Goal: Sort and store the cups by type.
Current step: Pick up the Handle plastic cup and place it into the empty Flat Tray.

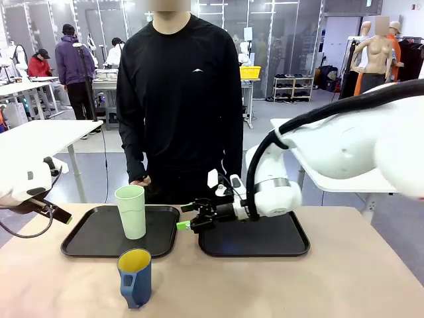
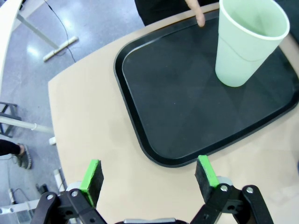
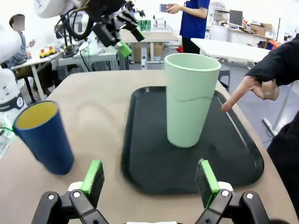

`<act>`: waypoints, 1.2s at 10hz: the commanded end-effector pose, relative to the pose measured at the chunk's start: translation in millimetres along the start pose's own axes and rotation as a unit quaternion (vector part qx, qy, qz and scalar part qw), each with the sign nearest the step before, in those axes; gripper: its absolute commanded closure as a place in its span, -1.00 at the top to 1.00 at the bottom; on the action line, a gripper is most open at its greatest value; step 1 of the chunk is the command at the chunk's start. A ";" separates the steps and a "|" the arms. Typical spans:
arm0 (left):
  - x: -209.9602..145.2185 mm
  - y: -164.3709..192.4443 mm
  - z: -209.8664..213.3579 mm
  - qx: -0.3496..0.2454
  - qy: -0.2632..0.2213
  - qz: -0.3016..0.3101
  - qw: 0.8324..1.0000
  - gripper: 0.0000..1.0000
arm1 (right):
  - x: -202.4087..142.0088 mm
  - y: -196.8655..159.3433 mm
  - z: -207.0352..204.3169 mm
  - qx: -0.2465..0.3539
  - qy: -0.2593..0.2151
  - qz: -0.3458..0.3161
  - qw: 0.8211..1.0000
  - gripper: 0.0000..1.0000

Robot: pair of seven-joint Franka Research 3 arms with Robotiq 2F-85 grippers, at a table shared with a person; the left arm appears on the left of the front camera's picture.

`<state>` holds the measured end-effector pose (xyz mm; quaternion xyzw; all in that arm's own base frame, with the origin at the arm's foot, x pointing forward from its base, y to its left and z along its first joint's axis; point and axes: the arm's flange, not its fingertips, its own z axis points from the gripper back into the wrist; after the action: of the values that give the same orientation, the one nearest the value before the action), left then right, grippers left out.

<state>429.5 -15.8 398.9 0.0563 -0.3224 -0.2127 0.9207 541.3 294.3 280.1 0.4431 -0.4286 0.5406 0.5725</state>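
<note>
The tumbler (image 1: 131, 211) stands upright on the left tray (image 1: 86, 242), toward its far right part, and the person's hand (image 1: 140, 180) points at that tray's far rim. The mug (image 1: 135, 277) stands upright on the bare table just in front of the left tray's near right corner, so it looks like the cup not yet stored. The right gripper (image 3: 149, 177) hovers just right of the left tray, over the gap to the right tray (image 1: 291, 245), with its jaws apart and empty, aimed across at tumbler and mug. The left gripper (image 2: 149, 175) hangs off the left tray's left end, jaws likewise apart and holding nothing. If the mug is the step in hand, the right gripper is the nearer one. It should dip toward the table in front of the left tray, keep clear of the tumbler, and straddle the mug's round wall with the handle left outside the pads. The handle appears to face the robot's side. It should close squarely and lift straight, since a narrow mug will likely tip if nudged off-centre. The right tray seems the likely home, though I cannot be sure.
</note>
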 end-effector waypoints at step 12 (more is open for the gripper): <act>-0.2 1.2 0.3 0.002 -0.001 -0.002 1.000 1.00 | 73.5 112.8 89.3 -0.175 0.202 0.015 0.964 1.00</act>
<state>429.5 -15.7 398.8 0.0563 -0.3224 -0.2127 0.9207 431.8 227.1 377.6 0.2165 -0.3983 0.5437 0.7064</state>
